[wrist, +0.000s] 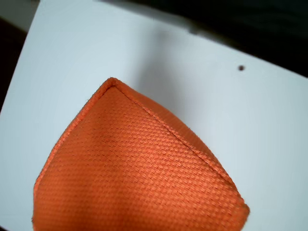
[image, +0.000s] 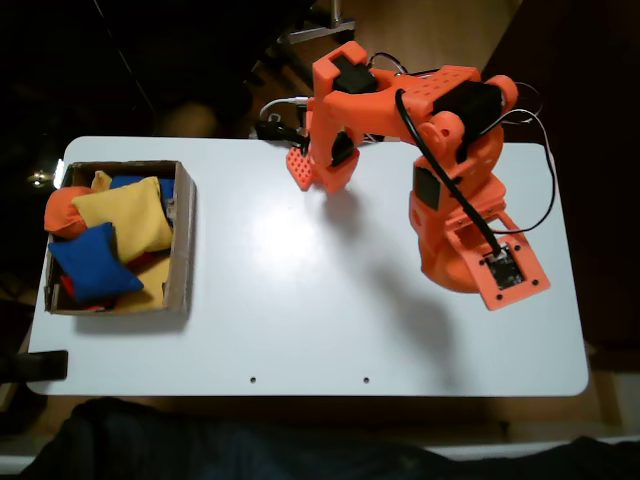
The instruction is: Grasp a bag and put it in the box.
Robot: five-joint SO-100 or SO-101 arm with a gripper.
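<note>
The orange bag (wrist: 139, 168) takes up the lower half of the wrist view, one stitched corner pointing up, and it hangs well above the white table (wrist: 96, 43). In the fixed view the bag (image: 298, 168) is mostly hidden under my gripper (image: 318, 170), over the right of the table. The gripper is shut on the bag, and the fabric hides its fingers. The brown cardboard box (image: 184, 240) stands at the table's left end, a good way left of the gripper. Inside it are yellow and blue bean bags, with a rounder orange one on its left rim.
The arm's orange base (image: 470, 250) stands at the back edge of the table (image: 300, 300), with black cables behind it. Two small holes mark the table near its front edge. A dark object (image: 45, 365) sits at the front left corner.
</note>
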